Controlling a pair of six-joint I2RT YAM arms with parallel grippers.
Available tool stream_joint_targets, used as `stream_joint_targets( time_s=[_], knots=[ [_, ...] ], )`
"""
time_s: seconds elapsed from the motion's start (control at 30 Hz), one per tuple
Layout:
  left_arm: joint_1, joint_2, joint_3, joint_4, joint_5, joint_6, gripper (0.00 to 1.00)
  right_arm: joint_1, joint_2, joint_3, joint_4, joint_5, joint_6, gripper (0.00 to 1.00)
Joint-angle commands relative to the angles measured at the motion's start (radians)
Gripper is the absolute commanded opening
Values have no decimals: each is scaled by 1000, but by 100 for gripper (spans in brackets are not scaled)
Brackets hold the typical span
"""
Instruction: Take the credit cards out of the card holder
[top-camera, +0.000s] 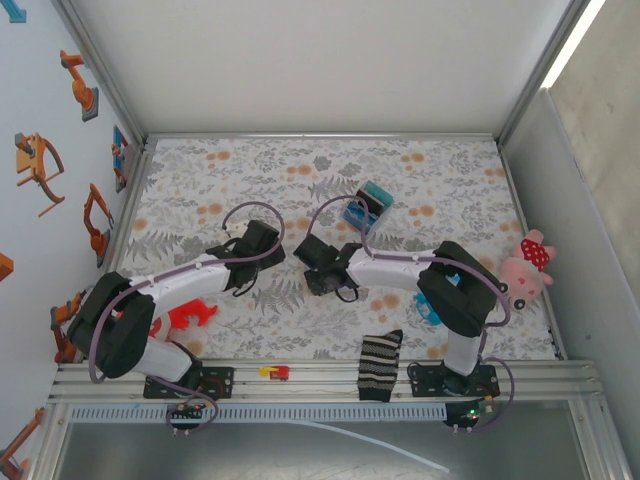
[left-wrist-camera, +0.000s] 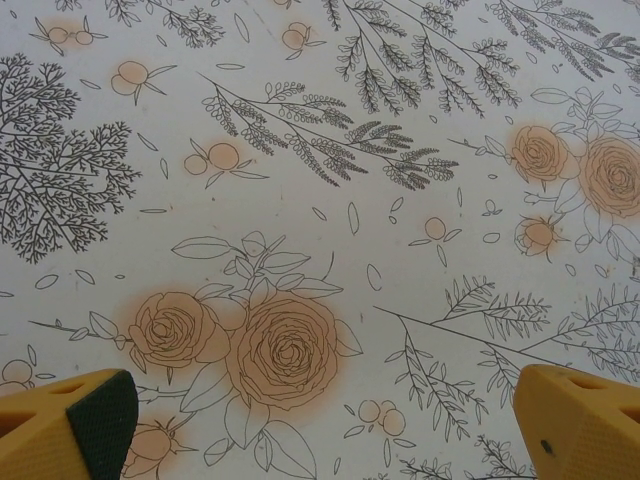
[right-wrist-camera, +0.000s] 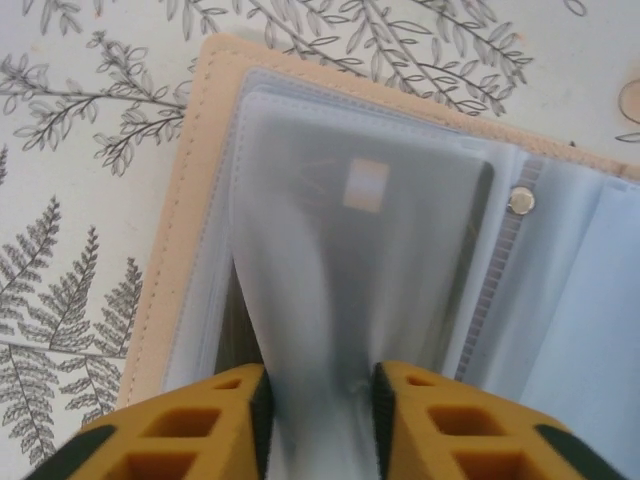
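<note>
The card holder (right-wrist-camera: 190, 200) lies open on the flowered cloth, tan rim at the left, clear plastic sleeves inside, a snap stud (right-wrist-camera: 520, 200) on its spine. A dark credit card (right-wrist-camera: 410, 190) with a pale chip shows through the top sleeve. My right gripper (right-wrist-camera: 320, 400) is closing on that sleeve's near edge, which bows up between the yellow fingers (right-wrist-camera: 200, 420). From above, the right gripper (top-camera: 322, 268) sits mid-table. My left gripper (left-wrist-camera: 325, 410) hangs open over bare cloth, its fingers (left-wrist-camera: 70, 425) far apart, and stands left of the right one in the top view (top-camera: 250, 255).
A blue, teal and black block (top-camera: 365, 208) stands behind the right gripper. A red object (top-camera: 190, 316) lies by the left arm, a striped sock (top-camera: 380, 362) over the front rail, and a pink plush toy (top-camera: 527, 265) at the right edge.
</note>
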Motion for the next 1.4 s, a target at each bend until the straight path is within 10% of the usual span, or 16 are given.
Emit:
stream_joint_targets(
  time_s=[0.0,1.37],
  knots=[
    [-3,-35,-4,-29,4,16,97,-15,-26,-22,-28,20,4,23],
    [-191,207,173,-72,23,127,97,-96,-187,-163,-2,133,129,36]
  ],
)
